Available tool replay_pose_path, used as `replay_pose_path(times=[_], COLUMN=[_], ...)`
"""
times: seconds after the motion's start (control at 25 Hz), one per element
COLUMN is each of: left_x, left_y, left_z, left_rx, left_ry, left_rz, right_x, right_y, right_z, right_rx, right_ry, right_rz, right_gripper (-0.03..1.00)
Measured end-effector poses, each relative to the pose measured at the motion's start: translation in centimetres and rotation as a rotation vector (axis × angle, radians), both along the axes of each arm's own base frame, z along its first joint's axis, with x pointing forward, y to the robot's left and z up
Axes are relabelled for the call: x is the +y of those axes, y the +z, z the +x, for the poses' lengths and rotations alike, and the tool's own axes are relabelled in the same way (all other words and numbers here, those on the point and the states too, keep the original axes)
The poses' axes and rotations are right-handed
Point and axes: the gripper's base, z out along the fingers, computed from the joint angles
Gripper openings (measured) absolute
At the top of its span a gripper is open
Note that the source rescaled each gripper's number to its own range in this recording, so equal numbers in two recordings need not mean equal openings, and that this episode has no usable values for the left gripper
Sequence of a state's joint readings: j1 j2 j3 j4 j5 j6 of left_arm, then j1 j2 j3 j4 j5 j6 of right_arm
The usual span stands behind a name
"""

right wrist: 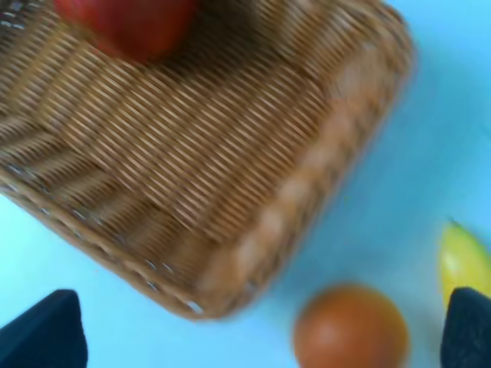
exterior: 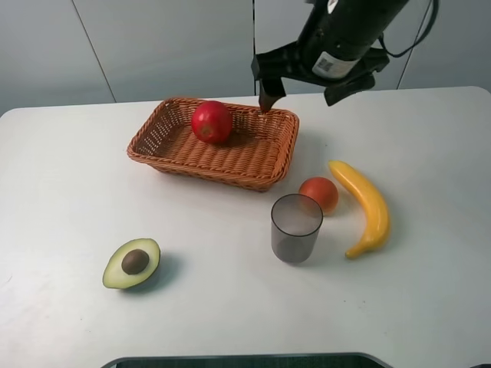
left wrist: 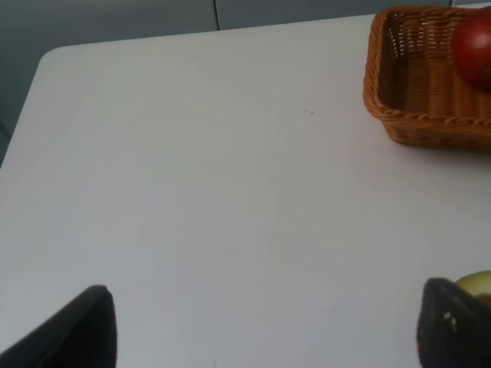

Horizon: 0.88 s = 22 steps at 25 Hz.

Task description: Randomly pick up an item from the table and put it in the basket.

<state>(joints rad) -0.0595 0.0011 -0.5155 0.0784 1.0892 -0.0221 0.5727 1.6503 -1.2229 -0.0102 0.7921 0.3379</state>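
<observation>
The red apple (exterior: 212, 121) lies inside the orange-brown wicker basket (exterior: 265, 165) on the white table (exterior: 69, 192). It also shows in the left wrist view (left wrist: 473, 46) and, blurred, in the right wrist view (right wrist: 126, 23). My right gripper (exterior: 303, 93) hangs open and empty above the basket's far right corner; its fingertips (right wrist: 42, 333) frame the basket (right wrist: 192, 169) below. My left gripper (left wrist: 268, 330) is open and empty over bare table, left of the basket (left wrist: 406, 115); it does not show in the exterior high view.
A grey translucent cup (exterior: 295, 228) stands in front of the basket. A small orange-red fruit (exterior: 319, 193) and a yellow banana (exterior: 364, 205) lie to its right. A halved avocado (exterior: 133, 263) lies at the front left.
</observation>
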Motion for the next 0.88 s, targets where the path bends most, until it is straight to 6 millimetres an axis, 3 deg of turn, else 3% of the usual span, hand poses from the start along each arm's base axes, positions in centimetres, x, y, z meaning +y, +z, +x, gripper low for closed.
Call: replay_pose_path(times=[0.2, 0.48, 0.64, 0.88], left_x=[0.0, 0.0, 0.0, 0.0], left_y=[0.0, 0.0, 0.0, 0.0], left_z=[0.0, 0.0, 0.0, 0.0], left_rx=[0.000, 0.000, 0.000, 0.000], left_ry=[0.000, 0.000, 0.000, 0.000], left_rz=[0.000, 0.000, 0.000, 0.000], right_x=[-5.4, -12.4, -14.4, -15.6], right_y=[0.4, 0.7, 2.2, 5.5], right_z=[-2.7, -8.4, -11.7, -16.4], right_rx=[0.034, 0.028, -0.070, -0.302], right_ry=[-0.120, -0.284, -0.308, -0.225], right_rz=[0.013, 0.026, 0.052, 0.074], right_gripper=[0.99, 0.99, 0.99, 0.99])
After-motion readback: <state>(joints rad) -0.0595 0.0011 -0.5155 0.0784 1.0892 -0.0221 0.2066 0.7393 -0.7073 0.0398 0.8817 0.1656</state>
